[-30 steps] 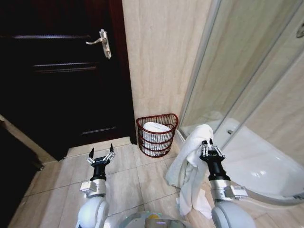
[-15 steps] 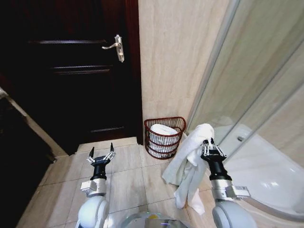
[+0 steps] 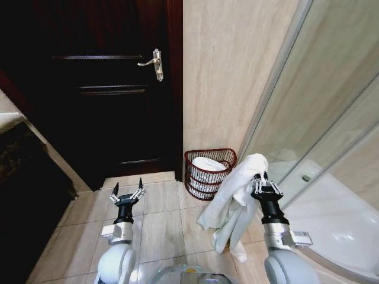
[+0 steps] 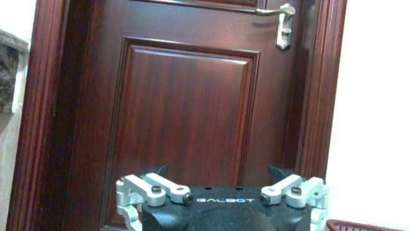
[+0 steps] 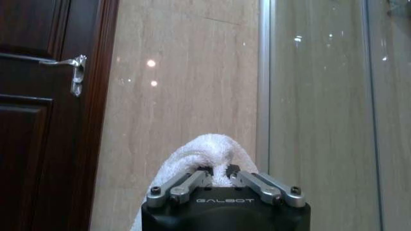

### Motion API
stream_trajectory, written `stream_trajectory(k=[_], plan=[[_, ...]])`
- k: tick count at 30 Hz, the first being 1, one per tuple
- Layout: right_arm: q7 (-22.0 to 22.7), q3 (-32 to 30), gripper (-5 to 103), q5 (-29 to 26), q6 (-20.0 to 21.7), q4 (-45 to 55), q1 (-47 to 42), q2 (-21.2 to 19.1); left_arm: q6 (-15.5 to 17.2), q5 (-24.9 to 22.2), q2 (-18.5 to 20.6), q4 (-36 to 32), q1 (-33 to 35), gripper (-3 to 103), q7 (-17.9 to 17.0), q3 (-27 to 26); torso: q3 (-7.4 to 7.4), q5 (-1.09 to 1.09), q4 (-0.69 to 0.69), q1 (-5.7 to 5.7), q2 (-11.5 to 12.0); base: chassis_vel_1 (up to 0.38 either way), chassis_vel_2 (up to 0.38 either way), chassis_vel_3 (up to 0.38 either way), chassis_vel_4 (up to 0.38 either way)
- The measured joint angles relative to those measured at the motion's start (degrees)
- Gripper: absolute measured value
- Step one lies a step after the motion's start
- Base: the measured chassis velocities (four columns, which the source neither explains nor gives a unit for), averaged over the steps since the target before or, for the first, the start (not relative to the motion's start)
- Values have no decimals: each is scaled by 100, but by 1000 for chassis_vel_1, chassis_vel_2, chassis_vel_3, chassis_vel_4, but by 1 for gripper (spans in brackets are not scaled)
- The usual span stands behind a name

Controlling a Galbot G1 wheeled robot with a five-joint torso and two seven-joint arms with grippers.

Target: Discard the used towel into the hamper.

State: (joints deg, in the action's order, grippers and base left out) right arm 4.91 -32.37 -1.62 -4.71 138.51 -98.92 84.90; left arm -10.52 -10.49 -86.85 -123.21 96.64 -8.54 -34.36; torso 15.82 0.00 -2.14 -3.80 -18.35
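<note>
A white towel (image 3: 232, 200) hangs from my right gripper (image 3: 264, 181), which is shut on its upper fold; the cloth drapes down to near the floor. In the right wrist view the towel (image 5: 205, 156) bulges up between the closed fingers of the right gripper (image 5: 218, 174). The hamper (image 3: 209, 172), a reddish-brown wire basket with something white inside, stands against the beige wall just beyond and left of the towel. My left gripper (image 3: 127, 191) is held open over the floor tiles, holding nothing, well left of the hamper. A sliver of the hamper rim (image 4: 366, 225) shows in the left wrist view.
A dark wooden door (image 3: 112, 94) with a metal lever handle (image 3: 153, 63) fills the left wall. A glass shower screen (image 3: 320, 112) and white shower tray (image 3: 340, 219) lie to the right. A dark counter edge (image 3: 23, 154) is at far left. Beige floor tiles (image 3: 160, 219) lie ahead.
The whole view has shifted: door, hamper and shower slid rightward in the picture as the robot turned left. Both arms keep their pose; the towel still hangs from the right gripper.
</note>
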Motion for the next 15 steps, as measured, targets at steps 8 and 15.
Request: stream_trajectory(k=[8,15], plan=[[17,48,10,-16,-32,6,6,-9,0,14,1,-2,2,100,0,3,133,0,0,-69,-203,0,0,0,0],[25,47,10,-29,-33,45,17,-7,-2,56,4,-5,12,100,2,11,212,0,0,-110,-322,0,0,0,0]])
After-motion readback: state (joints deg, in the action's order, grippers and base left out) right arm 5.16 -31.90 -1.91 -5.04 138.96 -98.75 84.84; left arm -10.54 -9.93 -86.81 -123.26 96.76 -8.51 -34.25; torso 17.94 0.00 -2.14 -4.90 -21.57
